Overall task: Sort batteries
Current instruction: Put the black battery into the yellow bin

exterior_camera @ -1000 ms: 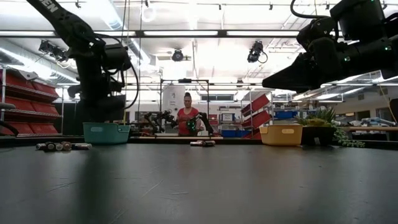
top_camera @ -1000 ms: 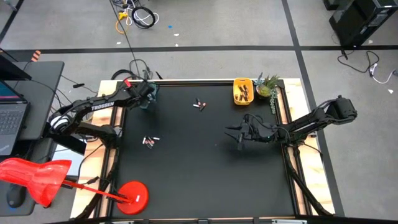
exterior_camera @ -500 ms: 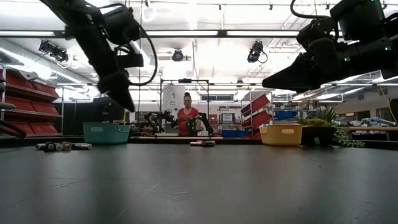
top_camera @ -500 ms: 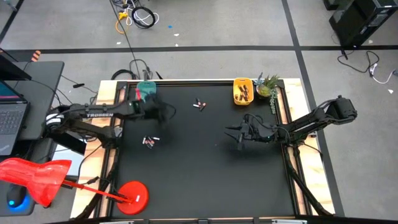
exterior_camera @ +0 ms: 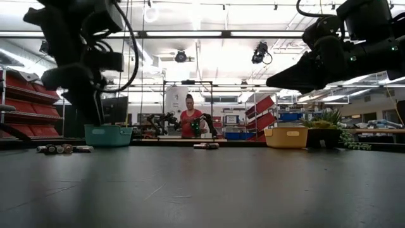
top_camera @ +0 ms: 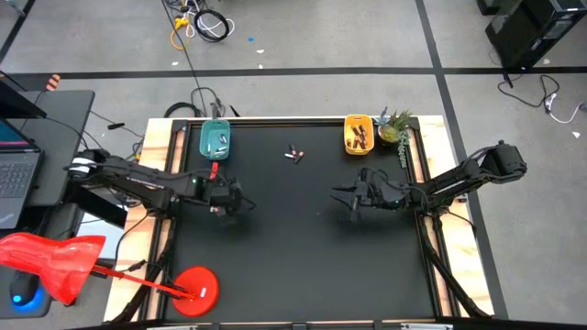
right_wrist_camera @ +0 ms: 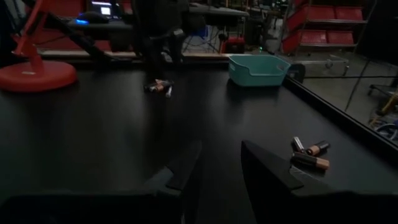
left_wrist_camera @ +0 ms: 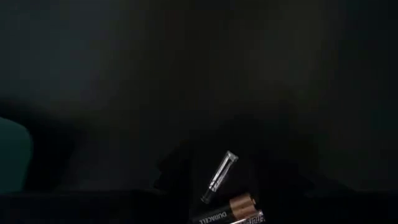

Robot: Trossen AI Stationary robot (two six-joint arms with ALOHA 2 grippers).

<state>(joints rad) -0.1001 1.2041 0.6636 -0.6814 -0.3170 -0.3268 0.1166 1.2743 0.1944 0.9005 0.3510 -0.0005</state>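
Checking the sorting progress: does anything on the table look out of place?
Yes, some batteries lie loose on the black tabletop, outside any tray: a small cluster of cylindrical batteries sits between the teal rectangular tray and the yellow rectangular tray, and another pile lies under the left gripper.

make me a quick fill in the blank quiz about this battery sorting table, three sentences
1. The left gripper hovers over the batteries near the table's ____ side.
2. The tray beside the plant is ____.
3. The right gripper has its fingers ____.

Missing words: left; yellow; open
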